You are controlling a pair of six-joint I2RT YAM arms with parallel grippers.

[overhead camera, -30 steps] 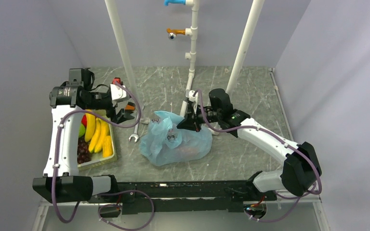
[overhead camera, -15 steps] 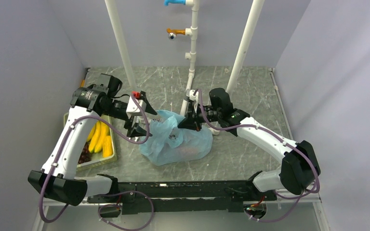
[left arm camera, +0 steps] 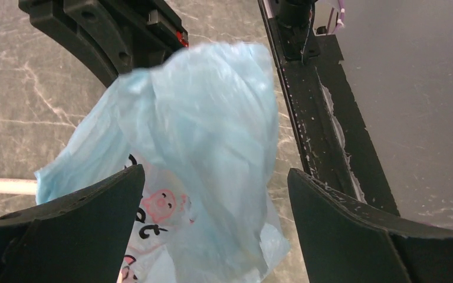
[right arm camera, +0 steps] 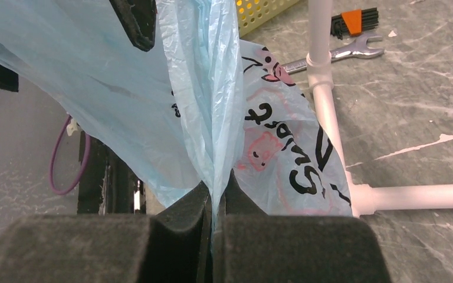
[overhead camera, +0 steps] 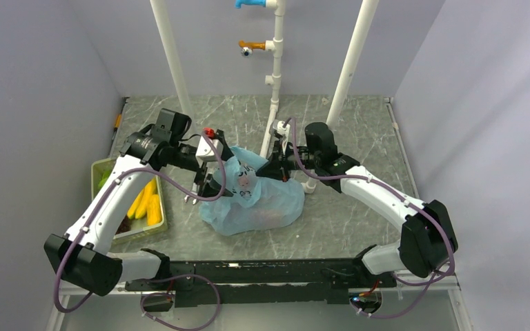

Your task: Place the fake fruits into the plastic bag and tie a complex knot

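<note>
Two grippers working, both at the plastic bag (overhead camera: 259, 207), centre of top view. Nearest, lower left: yellow basket (overhead camera: 145, 232), half covered by left arm (overhead camera: 107, 203). Counting two or three bananas (overhead camera: 146, 203) and one dark grape bunch (overhead camera: 119, 224), partly hidden. Can't count fruit inside bag, only a faint reddish blur through plastic. Next, left gripper (left arm camera: 215, 174): spread wide, straddling a raised bag flap, gripping nothing; pad contact impossible to tell. Opposite, right gripper (right arm camera: 212, 197): clamped tight on a gathered bag fold. Bag print: pink pig cartoons plus black lettering, sideways and creased, not readable. Beyond bag: one wrench (right arm camera: 342, 50), one orange hex key set (right arm camera: 360, 20), near top edge. Farthest: three white pipes (overhead camera: 350, 65).
</note>
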